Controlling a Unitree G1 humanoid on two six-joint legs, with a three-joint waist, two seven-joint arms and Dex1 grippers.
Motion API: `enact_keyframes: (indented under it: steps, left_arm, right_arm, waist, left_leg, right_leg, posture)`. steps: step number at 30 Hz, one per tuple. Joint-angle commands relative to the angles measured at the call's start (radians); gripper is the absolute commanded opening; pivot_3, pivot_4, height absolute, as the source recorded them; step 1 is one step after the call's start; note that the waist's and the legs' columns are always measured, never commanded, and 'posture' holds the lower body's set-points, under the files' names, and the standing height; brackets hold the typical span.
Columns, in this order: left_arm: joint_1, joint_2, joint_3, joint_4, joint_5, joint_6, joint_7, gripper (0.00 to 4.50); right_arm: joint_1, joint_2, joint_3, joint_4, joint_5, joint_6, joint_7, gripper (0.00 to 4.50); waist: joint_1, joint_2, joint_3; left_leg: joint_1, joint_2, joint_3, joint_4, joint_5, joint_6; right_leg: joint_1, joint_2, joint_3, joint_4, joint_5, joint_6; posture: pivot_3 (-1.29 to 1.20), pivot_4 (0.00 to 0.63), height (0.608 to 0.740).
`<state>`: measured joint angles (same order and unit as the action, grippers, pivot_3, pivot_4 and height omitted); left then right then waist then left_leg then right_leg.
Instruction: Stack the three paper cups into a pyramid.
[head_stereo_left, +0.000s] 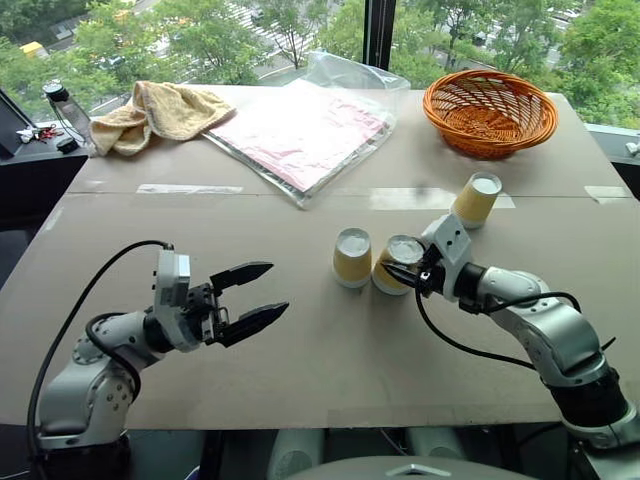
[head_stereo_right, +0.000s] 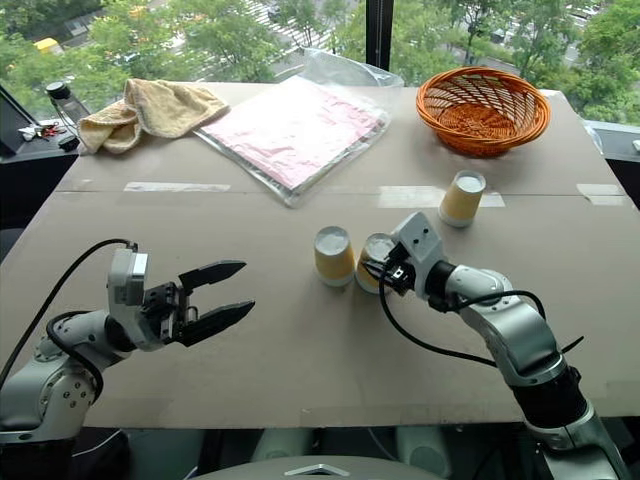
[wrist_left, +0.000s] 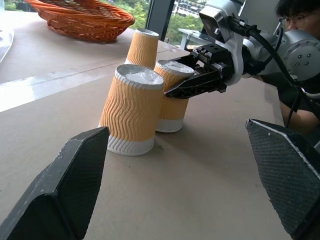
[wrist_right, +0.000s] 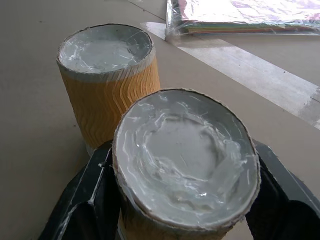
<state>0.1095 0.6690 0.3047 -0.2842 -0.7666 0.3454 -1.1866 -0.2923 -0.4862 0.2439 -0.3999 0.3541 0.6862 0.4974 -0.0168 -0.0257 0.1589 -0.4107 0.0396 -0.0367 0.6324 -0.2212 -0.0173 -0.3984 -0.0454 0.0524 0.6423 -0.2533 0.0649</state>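
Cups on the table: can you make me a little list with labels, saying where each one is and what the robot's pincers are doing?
Cup one: upside down, standing alone on the table.
Cup two: upside down beside cup one, between the right pincer's fingers.
Cup three: upside down, farther back, near the orange basket.
Right pincer: fingers on either side of cup two.
Left pincer: open, holding nothing.
Pyramid: not built yet; no cup is on top of another.

At the far left edge, a bottle (head_stereo_left: 62, 108) and some small things (head_stereo_left: 38, 133) are cut off. They may be keys, too small to tell.
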Motion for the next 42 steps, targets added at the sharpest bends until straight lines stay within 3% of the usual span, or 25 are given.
enact_keyframes:
  steps: [1,4,7,11,13,22,27,33,37,38,39,42]
  left_arm:
    - [-0.005,0.012,0.021,-0.002,0.000,-0.024,-0.016,4.50]
    - [-0.004,0.011,0.018,-0.002,0.000,-0.027,-0.017,4.50]
    - [-0.011,0.007,0.012,0.000,0.000,-0.025,-0.012,4.50]
    - [-0.024,0.001,0.000,0.002,-0.001,-0.022,-0.010,4.50]
    - [-0.034,-0.001,-0.005,0.005,-0.001,-0.021,-0.010,4.50]
    - [-0.032,-0.019,-0.006,-0.008,-0.001,-0.028,0.006,4.50]
    - [-0.005,-0.024,0.006,-0.026,-0.005,-0.032,0.015,4.50]
    - [0.007,-0.032,0.001,-0.045,-0.008,-0.033,0.031,4.50]
    - [0.005,-0.033,-0.001,-0.045,-0.009,-0.035,0.034,4.50]
    - [0.004,-0.034,-0.002,-0.043,-0.009,-0.036,0.034,4.50]
    - [0.003,-0.034,-0.002,-0.042,-0.009,-0.036,0.034,4.50]
    - [0.002,-0.037,-0.002,-0.040,-0.010,-0.037,0.037,4.50]
  right_arm:
    - [0.009,-0.025,-0.034,-0.045,-0.039,-0.044,-0.001,4.40]
    - [0.015,-0.050,-0.119,-0.137,0.019,-0.016,0.022,4.46]
    - [-0.004,-0.054,-0.258,-0.227,0.189,0.069,0.049,4.46]
    - [-0.101,-0.048,-0.388,-0.201,0.356,0.149,0.042,4.46]
    - [-0.155,-0.055,-0.399,-0.124,0.338,0.146,0.028,4.46]
    - [-0.310,-0.124,-0.270,0.440,-0.076,-0.135,-0.063,4.46]
    - [-0.340,-0.098,-0.271,0.586,-0.150,-0.219,-0.083,4.46]
    - [-0.371,-0.029,-0.345,0.652,-0.096,-0.200,-0.076,4.46]
    - [-0.380,-0.012,-0.369,0.682,-0.072,-0.199,-0.056,3.29]
    - [-0.380,-0.011,-0.373,0.681,-0.068,-0.209,-0.048,2.70]
    - [-0.380,-0.009,-0.381,0.674,-0.057,-0.209,-0.040,2.39]
    - [-0.376,-0.012,-0.399,0.616,-0.021,-0.216,0.002,2.29]
  waist:
    - [0.002,0.001,0.000]
    - [0.003,0.001,0.000]
    - [0.003,0.000,0.000]
    - [-0.001,0.000,0.000]
    - [-0.001,0.000,0.000]
    - [0.000,0.000,0.000]
    - [-0.002,0.001,0.001]
    - [-0.003,0.001,0.001]
    - [-0.001,0.001,0.001]
    - [0.000,0.001,0.001]
    - [0.000,0.001,0.001]
    - [-0.001,0.001,0.001]
  left_leg:
    - [0.000,0.000,0.000,0.000,0.000,0.000]
    - [-0.003,0.000,0.000,0.000,0.000,0.000]
    - [-0.003,0.000,0.000,0.000,0.000,0.000]
    - [-0.003,0.000,0.000,0.000,0.000,0.000]
    - [-0.002,0.000,0.000,0.001,0.000,0.000]
    - [-0.003,0.000,0.002,0.001,0.000,0.000]
    - [-0.004,0.000,0.002,0.000,0.000,0.000]
    - [-0.003,0.000,0.002,0.000,0.000,0.000]
    - [-0.003,0.000,0.002,0.000,0.000,0.000]
    - [-0.003,0.000,0.002,0.000,0.000,0.000]
    - [-0.004,0.000,0.002,0.000,0.000,0.000]
    - [-0.003,0.000,0.002,0.000,0.000,0.000]
  right_leg:
    - [0.000,0.000,0.000,0.000,0.000,0.000]
    - [-0.002,0.000,0.000,0.000,0.002,0.003]
    - [-0.003,0.000,0.000,0.001,0.002,0.003]
    - [-0.003,0.000,0.000,0.001,0.002,0.003]
    - [-0.003,0.000,0.000,0.001,0.002,0.003]
    - [-0.004,0.000,0.001,0.001,0.002,0.003]
    - [-0.005,0.000,0.001,0.001,0.002,0.003]
    - [-0.005,0.000,0.001,0.002,0.002,0.003]
    - [-0.005,0.000,0.001,0.003,0.002,0.003]
    - [-0.005,0.000,0.001,0.003,0.002,0.003]
    - [-0.005,0.000,0.001,0.003,0.002,0.003]
    - [-0.005,0.000,0.001,0.003,0.002,0.003]
  posture:
    - [0.00,0.150,0.740]
    - [0.00,0.150,0.740]
    - [0.00,0.150,0.740]
    - [0.00,0.150,0.740]
    - [0.00,0.150,0.740]
    - [0.00,0.150,0.740]
    - [0.00,0.150,0.740]
    - [0.00,0.150,0.740]
    - [0.00,0.150,0.740]
    - [0.00,0.150,0.740]
    - [0.00,0.150,0.740]
    - [0.00,0.150,0.740]
